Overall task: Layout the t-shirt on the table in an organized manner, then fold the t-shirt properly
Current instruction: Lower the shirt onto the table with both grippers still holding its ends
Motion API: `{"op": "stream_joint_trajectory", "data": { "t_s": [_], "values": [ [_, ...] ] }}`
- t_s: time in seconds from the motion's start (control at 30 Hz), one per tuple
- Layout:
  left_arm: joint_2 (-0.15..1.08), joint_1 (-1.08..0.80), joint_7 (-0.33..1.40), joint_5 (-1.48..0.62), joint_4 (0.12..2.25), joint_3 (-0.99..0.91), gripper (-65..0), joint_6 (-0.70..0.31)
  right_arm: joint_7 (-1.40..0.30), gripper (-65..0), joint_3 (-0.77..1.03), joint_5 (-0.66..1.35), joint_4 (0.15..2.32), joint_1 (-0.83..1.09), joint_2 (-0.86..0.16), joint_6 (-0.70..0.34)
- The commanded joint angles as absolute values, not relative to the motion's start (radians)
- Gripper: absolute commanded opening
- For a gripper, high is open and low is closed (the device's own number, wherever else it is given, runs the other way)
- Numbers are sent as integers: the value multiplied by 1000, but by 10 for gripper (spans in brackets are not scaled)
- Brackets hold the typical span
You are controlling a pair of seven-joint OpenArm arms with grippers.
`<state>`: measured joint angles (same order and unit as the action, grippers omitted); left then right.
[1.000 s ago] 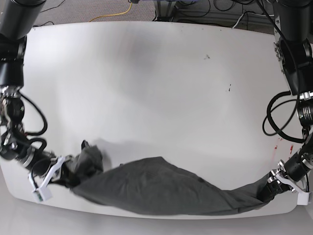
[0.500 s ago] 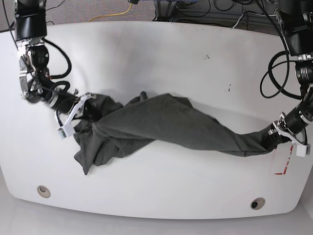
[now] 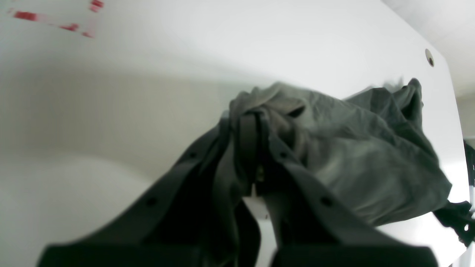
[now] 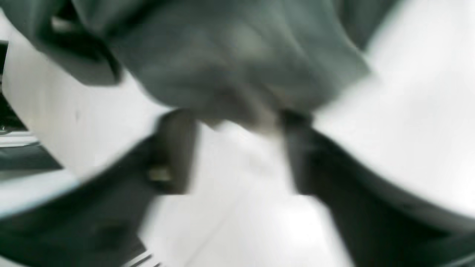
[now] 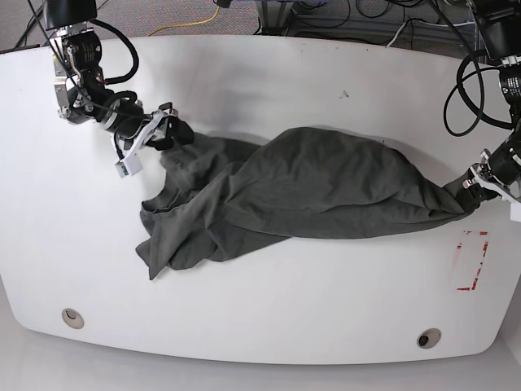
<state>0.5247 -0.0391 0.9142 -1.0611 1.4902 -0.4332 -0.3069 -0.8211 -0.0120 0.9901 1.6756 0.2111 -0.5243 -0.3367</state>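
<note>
The table fills the base view, a glossy white top with curved edges. Across its middle lies the t-shirt, dark charcoal and heavily wrinkled, stretched in a long band from one side to the other — broad and bunched at the base view's left, narrowing to a twisted tail at its right. A loose flap hangs toward the near edge below the left bunch.

The left gripper, at the base view's right, is clamped on the narrow end of the shirt; in the left wrist view its dark fingers press together with cloth pinched between them and draped over the tips.

The right gripper sits at the shirt's other end, at the base view's left. The right wrist view is blurred, but its two fingers stand clearly apart, with grey cloth just beyond the tips; whether the cloth touches them I cannot tell.

A red tape rectangle marks the table just near of the left gripper. Two round grommet holes sit along the near edge, one toward each corner, both apart from the shirt. Small dark scuffs dot the far half.
</note>
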Motion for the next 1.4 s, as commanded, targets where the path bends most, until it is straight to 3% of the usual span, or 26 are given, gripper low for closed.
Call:
{"op": "stream_joint_trajectory", "data": {
  "t_s": [0.0,0.13,0.43,0.97,1.37],
  "values": [
    [572,-25,917,-1073,1503,-452,-650,-363,-794,-113,30,1009,1733,240,-529,-346],
    [578,-25,917,-1073,1503,-452,-650,-395,-794,-22,111,1009,1755,298,-487,-332],
    [598,-27,918,-1073,1504,-452,-649,-398,-799,-21,295,1009,1658,199,-412,-334],
    [570,-28,918,-1073,1503,-450,-649,-397,-802,-22,286,1010,1082,-194,-403,-483],
    [570,-28,918,-1073,1503,-450,-649,-397,-802,-22,173,1012,1017,-249,-395,-519]
  ]
}}
